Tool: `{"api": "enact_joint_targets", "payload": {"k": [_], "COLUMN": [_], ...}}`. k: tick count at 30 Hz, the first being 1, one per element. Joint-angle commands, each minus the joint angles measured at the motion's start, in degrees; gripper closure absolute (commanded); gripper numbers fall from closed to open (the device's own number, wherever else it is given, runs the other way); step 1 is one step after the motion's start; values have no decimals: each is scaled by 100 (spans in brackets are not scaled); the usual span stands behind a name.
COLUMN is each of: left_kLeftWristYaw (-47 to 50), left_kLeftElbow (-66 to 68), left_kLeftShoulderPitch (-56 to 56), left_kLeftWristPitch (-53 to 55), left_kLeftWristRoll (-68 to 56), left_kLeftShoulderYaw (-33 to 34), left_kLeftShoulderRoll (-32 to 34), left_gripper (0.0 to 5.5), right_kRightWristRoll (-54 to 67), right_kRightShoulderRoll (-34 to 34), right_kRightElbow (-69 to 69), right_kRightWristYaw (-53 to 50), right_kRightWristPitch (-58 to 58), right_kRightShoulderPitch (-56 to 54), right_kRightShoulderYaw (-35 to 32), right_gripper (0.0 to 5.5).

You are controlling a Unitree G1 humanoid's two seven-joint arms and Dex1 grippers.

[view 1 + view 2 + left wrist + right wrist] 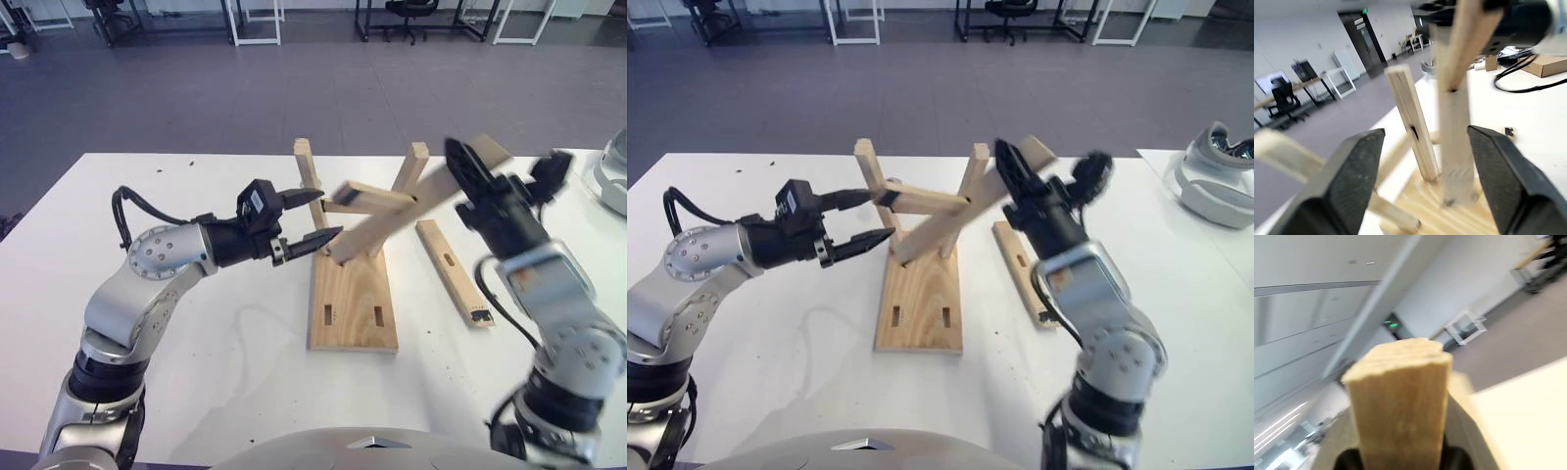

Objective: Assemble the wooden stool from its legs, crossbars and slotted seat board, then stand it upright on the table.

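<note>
Wooden seat board (355,308) lies flat on the white table (196,323). A left upright leg (306,174) and a right upright leg (413,166) stand in it, joined by a crossbar (362,204). The right gripper (477,179) pinches a slanted leg (392,223), whose lower end sits just ahead of the left gripper (330,213), fingers spread. The left wrist view adds a dark slot in the right upright leg; the right wrist view shows the slanted leg's blunt end.

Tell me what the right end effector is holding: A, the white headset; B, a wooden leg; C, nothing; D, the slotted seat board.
B: the right end effector is shut on a tilted wooden leg, while the seat board lies flat on the table.
</note>
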Motion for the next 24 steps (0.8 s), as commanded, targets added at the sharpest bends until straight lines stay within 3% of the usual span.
{"api": "enact_joint_targets", "payload": {"k": [1,6,19,24], "left_kLeftWristYaw": [96,306,452,466], "left_kLeftElbow": [82,417,537,581], "left_kLeftShoulderPitch": [548,832,830,777], "left_kLeftWristPitch": [-227,-561,-579,-578], "left_kLeftWristRoll": [442,1031,1228,1257], "left_kLeftShoulderYaw": [-100,-302,-184,-172], "left_kLeftShoulderRoll": [136,42,-66,-72], "left_gripper": [174,115,114,114], "right_kRightWristRoll": [114,-268,-1269,-716], "right_kRightShoulderRoll": [-143,-143,-529,-548], "right_kRightElbow": [-155,101,285,64], "right_kRightWristYaw": [258,482,511,564], "right_kRightWristPitch": [-175,-278,-698,-586], "right_kRightShoulderPitch": [1233,1933,1917,2035], "right_kRightShoulderYaw": [-332,-107,-119,95], "right_gripper": [447,447,447,447]}}
